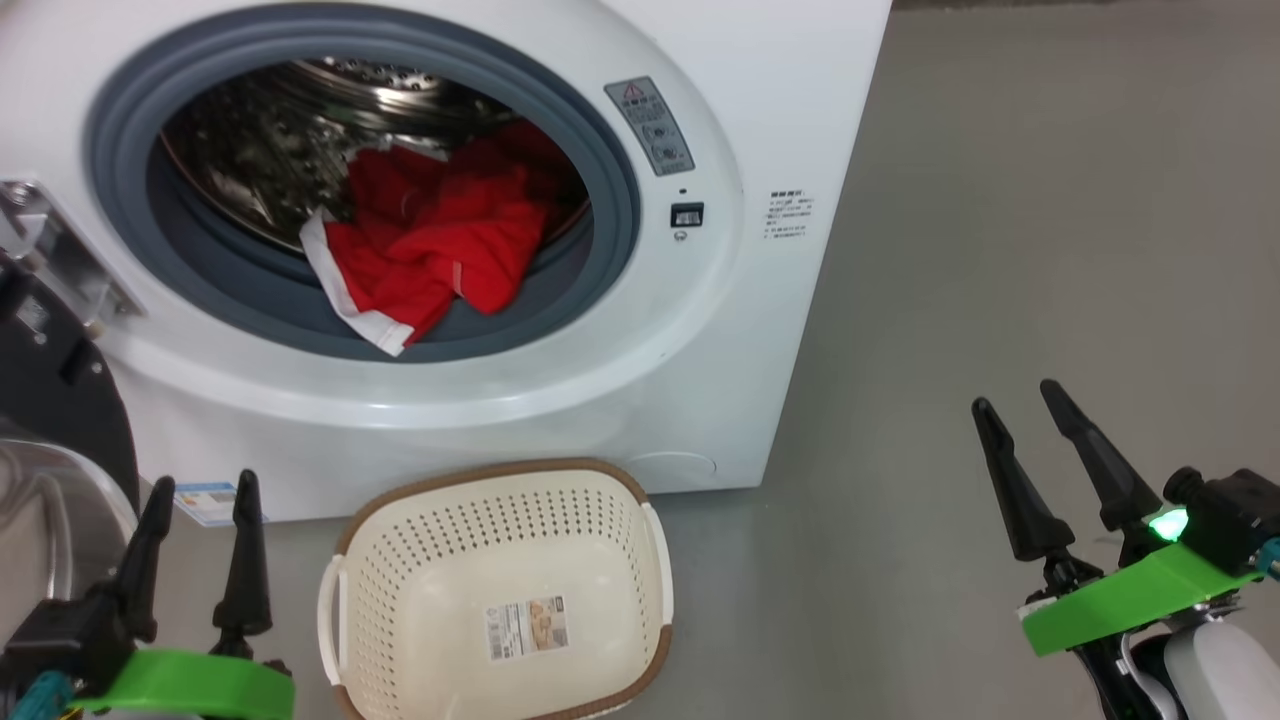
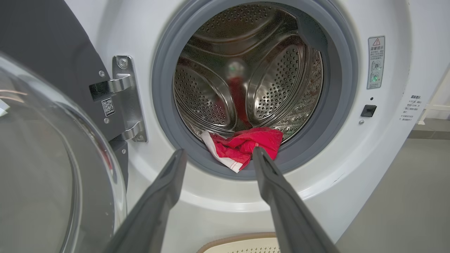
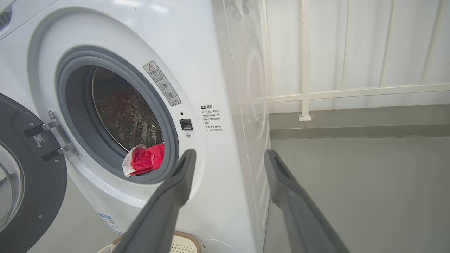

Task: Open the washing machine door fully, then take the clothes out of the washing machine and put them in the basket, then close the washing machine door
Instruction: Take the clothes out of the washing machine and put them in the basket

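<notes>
The white washing machine [image 1: 700, 330] stands with its drum mouth uncovered. Its black door [image 1: 50, 400] with the glass bowl [image 2: 42, 168] is swung wide to the left. Red clothes [image 1: 440, 240] with white trim lie at the drum's front lip, also seen as clothes [image 2: 246, 146] and clothes [image 3: 146, 160]. The cream basket [image 1: 400, 620] sits on the floor in front of the machine, nothing in it. My left gripper [image 1: 205, 485] is open, low at the left beside the basket. My right gripper [image 1: 1020, 395] is open over bare floor at the right.
Grey floor [image 1: 1050, 200] stretches to the right of the machine. A white railing and wall [image 3: 351, 91] stand behind it. The open door takes up the space at the left, close to my left arm.
</notes>
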